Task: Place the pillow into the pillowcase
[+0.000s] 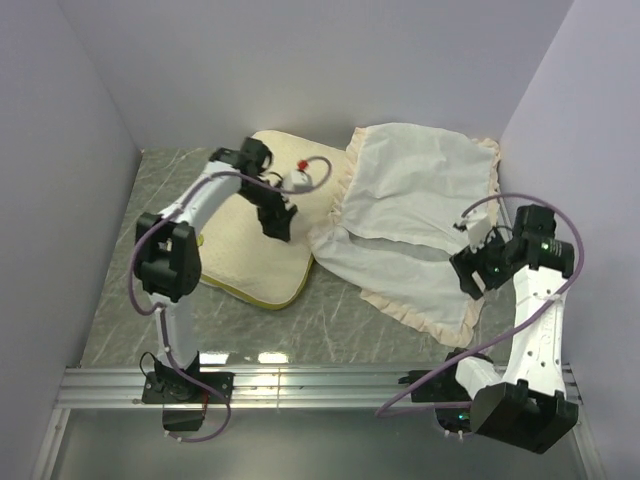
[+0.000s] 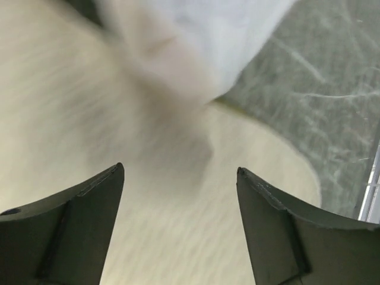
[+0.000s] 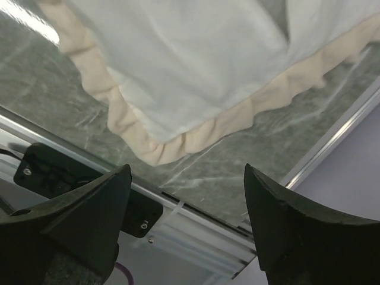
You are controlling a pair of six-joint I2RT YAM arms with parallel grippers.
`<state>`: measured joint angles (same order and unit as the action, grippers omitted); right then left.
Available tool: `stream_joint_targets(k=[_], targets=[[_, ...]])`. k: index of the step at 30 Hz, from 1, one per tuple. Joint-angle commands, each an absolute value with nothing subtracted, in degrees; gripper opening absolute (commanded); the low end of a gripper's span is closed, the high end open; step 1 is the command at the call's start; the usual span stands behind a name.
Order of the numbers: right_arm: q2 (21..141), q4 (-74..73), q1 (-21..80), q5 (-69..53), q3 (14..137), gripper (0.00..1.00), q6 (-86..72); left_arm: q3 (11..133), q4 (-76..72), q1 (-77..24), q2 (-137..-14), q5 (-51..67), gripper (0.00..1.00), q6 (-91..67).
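Both spread: left fingers (image 2: 71, 231) over pillow (image 1: 250, 265); right fingers (image 3: 77, 222) beside pillowcase (image 1: 410, 195) edge.

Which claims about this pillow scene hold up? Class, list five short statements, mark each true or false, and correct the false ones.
1. The pillow lies outside the pillowcase. True.
2. The left gripper is shut on the pillow. False: its jaws stand open over the pillow, gripping nothing.
3. The right gripper is open, near the pillowcase's ruffled edge. True.
4. In the top view, the pillowcase lies left of the pillow. False: it lies to the pillow's right.
5. The pillowcase has beige ruffled trim. True.
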<state>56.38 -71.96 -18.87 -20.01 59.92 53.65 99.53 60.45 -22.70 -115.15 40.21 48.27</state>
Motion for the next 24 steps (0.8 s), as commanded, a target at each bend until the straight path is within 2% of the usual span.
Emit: stream_joint_targets(k=[1, 7, 11, 16, 18, 24], targets=[[60.28, -71.56, -18.28, -26.71, 69.6, 0.83, 51.78, 105.12, 67.33, -15.48, -109.25, 38.59, 0.83, 48.61], [71.88, -55.67, -8.98, -15.31, 69.53, 0.69, 37.45, 94.49, 49.33, -11.87, -107.05, 25.24, 0.82, 35.98], [81.53, -53.7, -4.49, -10.38, 69.43, 0.63, 33.59, 92.91, 44.92, -11.34, -112.57, 19.79, 0.77, 29.72], [87.71, -53.44, -0.27, -7.3, 67.94, 0.62, 33.66, 87.99, 45.0, -5.73, -115.66, 11.52, 0.74, 29.35], [90.17, -53.52, 2.36, -6.94, 66.8, 0.62, 33.49, 86.93, 45.7, -0.63, -116.36, 9.68, 0.72, 30.32], [97.37, -57.03, 12.73, -8.61, 65.92, 0.6, 33.75, 87.88, 46.14, 9.92, -117.16, 5.1, 0.74, 38.05]])
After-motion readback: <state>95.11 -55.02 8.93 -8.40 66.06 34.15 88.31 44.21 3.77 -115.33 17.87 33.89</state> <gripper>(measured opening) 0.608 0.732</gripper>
